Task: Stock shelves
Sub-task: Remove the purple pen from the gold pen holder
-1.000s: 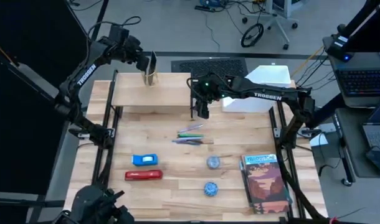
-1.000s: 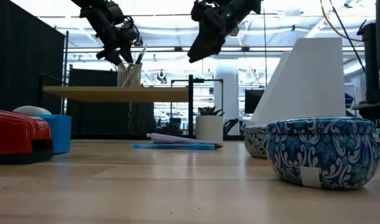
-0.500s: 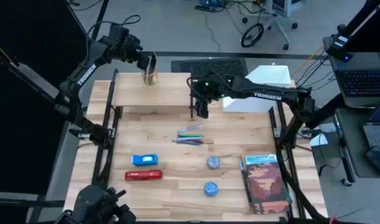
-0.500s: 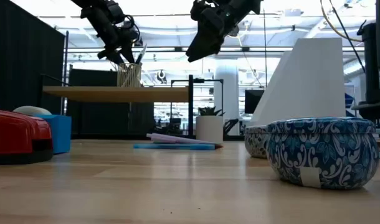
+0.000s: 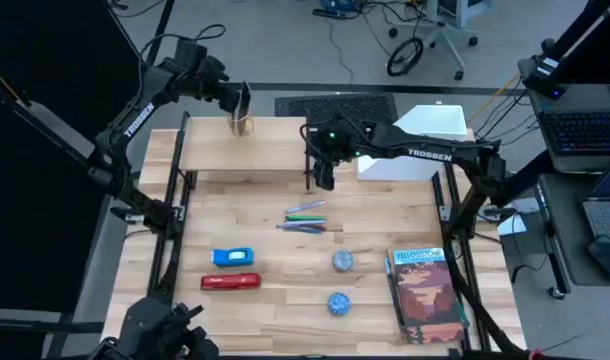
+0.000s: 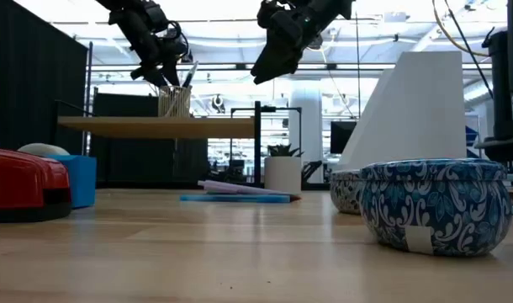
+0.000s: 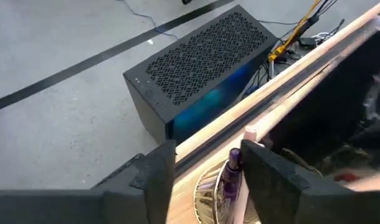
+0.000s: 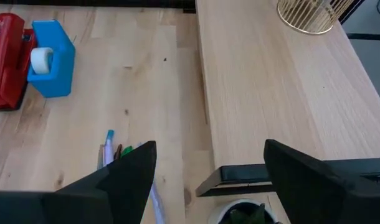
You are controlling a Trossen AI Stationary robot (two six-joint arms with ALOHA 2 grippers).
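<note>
Open over the wire cup on the shelf: left gripper. Right gripper (fingers spread, empty) hangs at the shelf's front edge; white box beside it.

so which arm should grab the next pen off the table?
Right, probably: its end effector hangs open just beyond the loose pens. The left end effector is busy at the wire cup on the shelf.

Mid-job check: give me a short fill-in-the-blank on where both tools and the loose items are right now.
The left tool is over the wire pen cup, which stands on the wooden ____.
The right tool hangs open above the ____ end of the shelf.
The pens lie on the ____.
The tape dispenser is coloured ____.

Missing: shelf; right; tabletop; blue
</note>
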